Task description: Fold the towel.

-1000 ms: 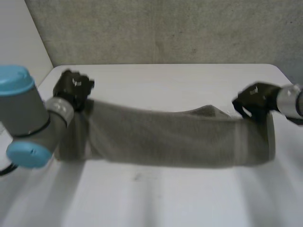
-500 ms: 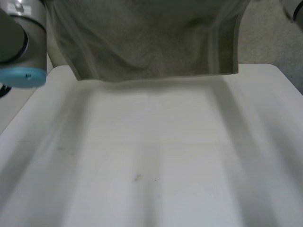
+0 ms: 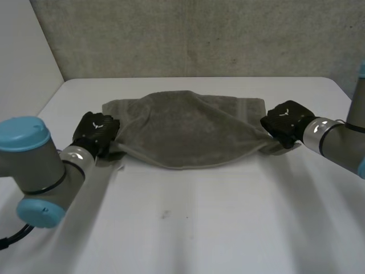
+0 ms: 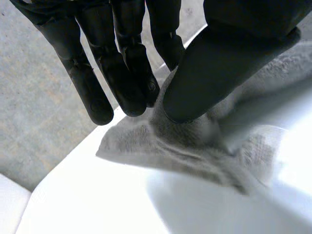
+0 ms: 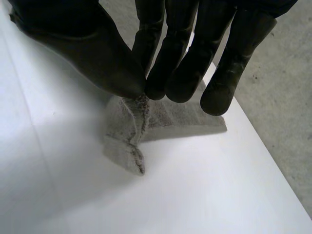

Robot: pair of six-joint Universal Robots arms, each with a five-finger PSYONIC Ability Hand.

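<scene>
— Where's the grey-brown terry towel [image 3: 188, 128]?
— Doubled over on the far half of the white table [image 3: 199, 228], its near edge sagging in a curve.
— The hands?
— The left hand [image 3: 97, 132] pinches its left corner between thumb and fingers; the right hand [image 3: 284, 123] pinches the right corner likewise

One towel [image 3: 188, 128], one table [image 3: 199, 228], two hands: left hand [image 3: 97, 130], right hand [image 3: 284, 121].
</scene>
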